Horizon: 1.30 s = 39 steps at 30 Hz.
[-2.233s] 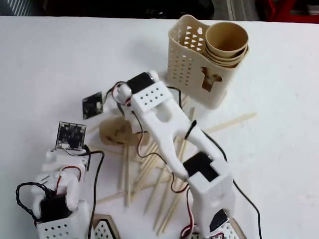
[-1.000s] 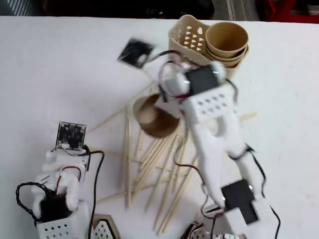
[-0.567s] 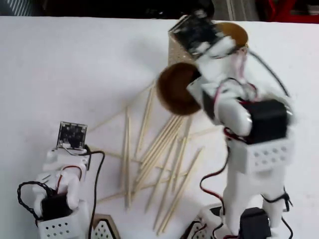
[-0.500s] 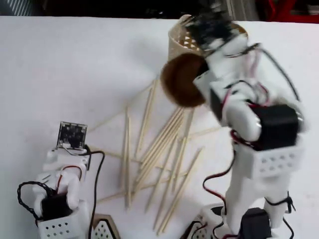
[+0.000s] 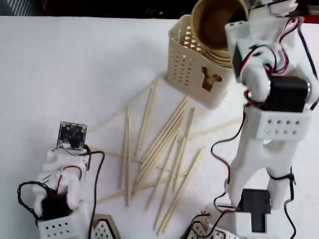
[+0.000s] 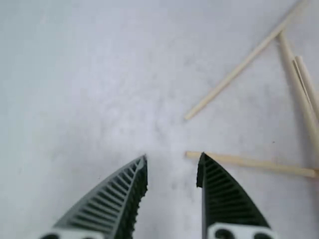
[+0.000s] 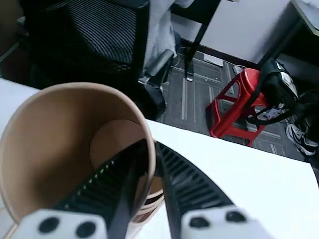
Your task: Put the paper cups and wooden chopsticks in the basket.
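The right gripper (image 7: 151,147) is nearly closed and pinches the wall of a paper cup (image 7: 75,149). One finger is inside the cup and the other outside, with the rim clamped between them. In the high view the right arm (image 5: 271,124) stretches up the right side of the table (image 5: 60,64) to the basket (image 5: 192,69). It holds this cup (image 5: 212,20) mouth-up and tilted over the basket's far end, right above the stack (image 5: 219,54) of cups already nested there. The right wrist view shows the rims of the stack (image 7: 152,199) just beneath the held cup, but I cannot tell whether they touch. The basket stands upright near the table's far edge, and the stack rises above its rim. The chopsticks (image 5: 159,144) lie loose on the table in a crossing fan between the basket and the arms' bases, none of them in the basket. The left arm (image 5: 60,179) sits folded at the near left corner, well apart from the basket. The left gripper (image 6: 172,158) is partly open with a modest gap between its fingers and holds nothing. It points down at bare table. The end of one chopstick (image 6: 254,163) lies just beside one fingertip, and more chopsticks (image 6: 249,55) lie farther off.
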{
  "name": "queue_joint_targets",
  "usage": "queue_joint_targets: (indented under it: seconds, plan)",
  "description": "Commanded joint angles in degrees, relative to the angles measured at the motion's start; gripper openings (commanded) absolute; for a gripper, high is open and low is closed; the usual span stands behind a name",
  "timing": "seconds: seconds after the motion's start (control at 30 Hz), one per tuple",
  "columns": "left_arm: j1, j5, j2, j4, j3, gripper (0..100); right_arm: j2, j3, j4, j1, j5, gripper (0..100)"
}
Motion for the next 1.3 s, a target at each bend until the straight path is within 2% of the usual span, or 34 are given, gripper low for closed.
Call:
queue_joint_targets:
  seconds: [0.0, 0.37, 0.5, 0.57, 0.73, 0.93, 1.03, 1.27]
  plan:
    - [-0.04, -0.53, -0.48, -1.41, -0.53, 17, 2.33, -2.02, -2.59, 1.19, -0.53, 1.9]
    - [-0.04, -0.53, -0.48, -1.41, -0.53, 17, 10.86, -2.11, -1.45, 3.38, -0.70, 3.1]
    - [-0.04, -0.53, -0.48, -1.41, -0.53, 17, 8.04, -2.11, 1.80, 3.03, -0.70, 18.2]
    - [-0.04, -0.53, -0.48, -1.41, -0.53, 17, 6.55, -2.11, 1.71, 3.03, -0.70, 21.9]
    - [-0.04, -0.53, -0.48, -1.41, -0.44, 17, 3.82, -2.11, -0.31, 3.03, -0.70, 20.4]
    - [-0.04, -0.53, -0.48, -1.41, -0.44, 17, 3.91, -1.49, -0.13, 2.33, -0.18, 1.2]
    - [-0.04, -0.53, -0.48, -1.41, -0.44, 17, 5.05, 0.88, 1.19, 1.63, 1.32, 3.6]
    - [-0.04, -0.53, -0.48, -1.41, -0.44, 17, 9.19, 7.12, 1.19, -0.13, 5.80, 1.9]
